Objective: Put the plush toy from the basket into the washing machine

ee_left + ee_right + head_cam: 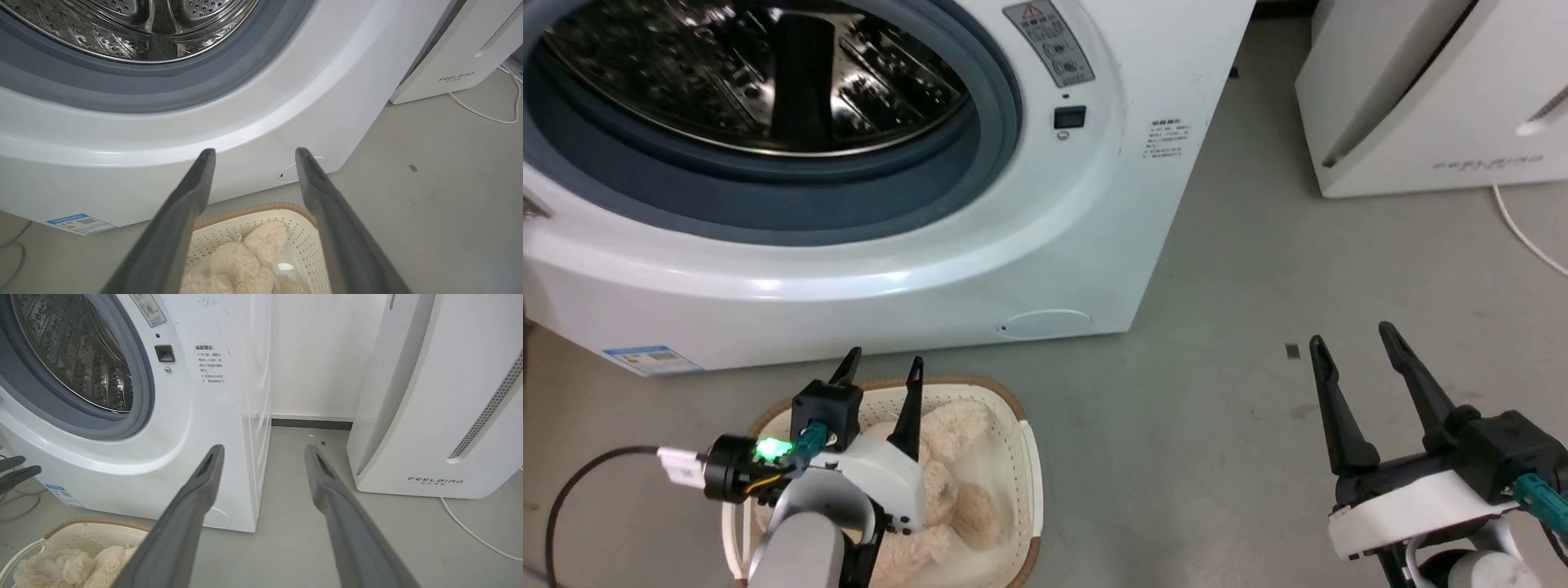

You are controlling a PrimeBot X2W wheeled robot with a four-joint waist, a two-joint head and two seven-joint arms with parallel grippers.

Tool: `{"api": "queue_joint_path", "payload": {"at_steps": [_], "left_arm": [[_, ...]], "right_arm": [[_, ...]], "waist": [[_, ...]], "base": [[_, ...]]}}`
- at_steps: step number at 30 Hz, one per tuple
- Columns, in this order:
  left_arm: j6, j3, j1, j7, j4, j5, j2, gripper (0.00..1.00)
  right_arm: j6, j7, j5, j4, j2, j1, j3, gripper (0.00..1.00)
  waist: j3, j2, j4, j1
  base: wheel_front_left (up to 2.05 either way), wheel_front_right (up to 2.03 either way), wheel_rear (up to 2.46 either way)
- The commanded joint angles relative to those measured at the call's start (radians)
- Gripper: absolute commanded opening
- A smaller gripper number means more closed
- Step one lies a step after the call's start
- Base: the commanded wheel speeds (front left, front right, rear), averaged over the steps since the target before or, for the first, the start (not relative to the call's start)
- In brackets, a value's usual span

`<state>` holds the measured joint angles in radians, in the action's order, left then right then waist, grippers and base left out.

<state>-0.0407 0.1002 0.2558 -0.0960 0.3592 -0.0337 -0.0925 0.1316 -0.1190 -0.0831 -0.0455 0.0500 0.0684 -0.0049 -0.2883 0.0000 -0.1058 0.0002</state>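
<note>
The cream plush toy (947,490) lies in the oval basket (1013,425) on the floor, just in front of the washing machine (1094,204). The machine's drum (760,73) stands open, steel inside a grey seal. My left gripper (882,367) hovers open above the basket's far end, fingers pointing at the washer, nothing between them. In the left wrist view the toy (245,261) shows below the left gripper (255,157) and inside the basket (302,241). My right gripper (1352,339) is open over bare floor to the right, well away from the basket (94,535) and toy (73,567).
A white appliance with a slanted panel (1429,98) stands at the right, its white cable (1523,233) trailing over the grey floor. A dark cable (572,490) loops from my left wrist. Floor lies open between the basket and my right gripper.
</note>
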Motion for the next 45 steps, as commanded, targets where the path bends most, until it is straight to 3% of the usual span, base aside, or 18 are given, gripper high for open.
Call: {"api": "queue_joint_path", "payload": {"at_steps": [1, 31, 45], "left_arm": [[-0.005, 0.007, 0.025, 0.001, 0.019, -0.006, -0.008, 1.00], [-0.053, 0.193, 0.374, 0.138, 0.525, 0.026, -0.123, 1.00], [-0.039, 0.294, 0.516, 0.264, 0.710, 0.060, -0.229, 1.00]], "right_arm": [[0.000, -0.009, -0.010, -0.008, 0.000, 0.017, 0.000, 1.00], [-0.001, -0.069, -0.093, -0.033, 0.000, 0.093, 0.047, 1.00], [-0.001, -0.100, -0.144, -0.048, 0.000, 0.121, 0.058, 1.00]], "waist": [[-0.019, 0.0000, -0.009, -0.0002], [-0.297, 0.0000, -0.112, -0.0002], [-0.440, 0.0000, -0.157, -0.0002]], "base": [[0.00, 0.00, 0.00], [0.00, 0.00, 0.00], [0.00, 0.00, 0.00]]}}
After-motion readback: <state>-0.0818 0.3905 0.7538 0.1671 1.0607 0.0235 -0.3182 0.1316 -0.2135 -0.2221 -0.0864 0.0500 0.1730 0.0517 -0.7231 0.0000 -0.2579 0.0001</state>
